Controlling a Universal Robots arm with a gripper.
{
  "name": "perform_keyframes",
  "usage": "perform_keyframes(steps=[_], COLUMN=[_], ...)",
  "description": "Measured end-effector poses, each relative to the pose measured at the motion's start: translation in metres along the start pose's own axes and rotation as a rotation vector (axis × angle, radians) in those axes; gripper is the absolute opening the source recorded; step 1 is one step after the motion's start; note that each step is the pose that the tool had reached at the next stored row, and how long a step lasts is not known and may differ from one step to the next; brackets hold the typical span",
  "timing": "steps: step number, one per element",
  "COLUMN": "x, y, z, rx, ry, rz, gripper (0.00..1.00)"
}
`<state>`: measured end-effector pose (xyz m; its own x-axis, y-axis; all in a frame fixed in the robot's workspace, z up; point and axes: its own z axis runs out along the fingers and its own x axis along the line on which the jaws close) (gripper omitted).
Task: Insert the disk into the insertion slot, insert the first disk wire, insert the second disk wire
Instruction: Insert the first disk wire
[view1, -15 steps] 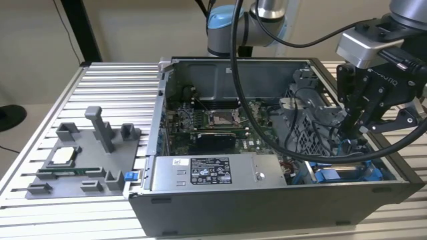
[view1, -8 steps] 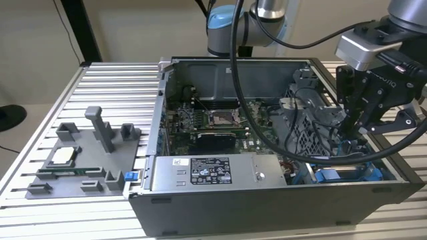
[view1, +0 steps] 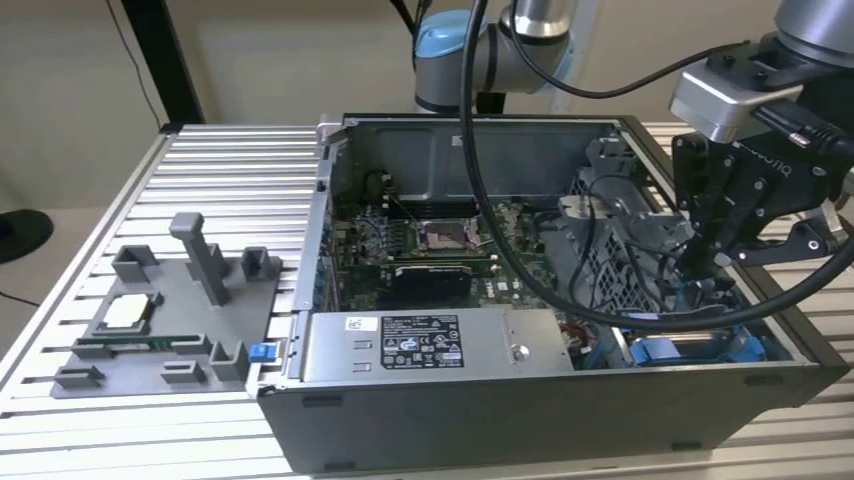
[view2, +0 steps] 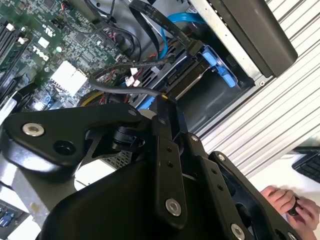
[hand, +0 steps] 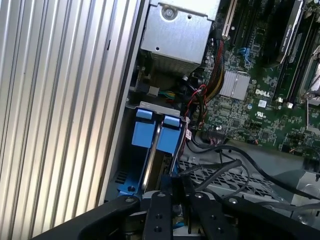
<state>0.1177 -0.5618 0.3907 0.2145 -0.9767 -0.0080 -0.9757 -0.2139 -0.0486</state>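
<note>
Blue plastic marks the target. The disk (hand: 150, 134), clipped in its carrier, sits in the insertion slot (view1: 701, 342) at the four-o'clock corner of the computer case (view1: 534, 430), taking the exterior view as a dial. We see the gripper (view1: 701, 272) hanging at three o'clock on that dial, and the slot lies straight below it at six o'clock, close under the tips.

In the first wrist view the disk's long axis runs directly away from the fingers (hand: 159, 210) toward its two blue tabs, so the gripper stands over one end of it. The fingers are drawn almost together and, as far as we can judge, pinch the end of a black disk wire (view2: 120, 88).

The exterior view sets the grey power-supply box (view1: 427, 345) at nine o'clock from the slot. The second wrist view adds a person's hand (view2: 287, 200) beyond the slatted table (view2: 280, 110).
</note>
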Motion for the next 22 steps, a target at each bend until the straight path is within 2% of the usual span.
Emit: perform_keyframes(steps=[7,13,22], x=[0.0002,0.0005,0.0117], y=[-0.0002,-0.0004,-0.0076], z=[-0.0009,-0.0009,-0.0003], rx=[-0.0058,-0.0059,-0.009], ry=[-0.0011,-0.0012,-0.0018], rz=[0.001,0.001,0.002], gripper=[0.0,0.0,0.0])
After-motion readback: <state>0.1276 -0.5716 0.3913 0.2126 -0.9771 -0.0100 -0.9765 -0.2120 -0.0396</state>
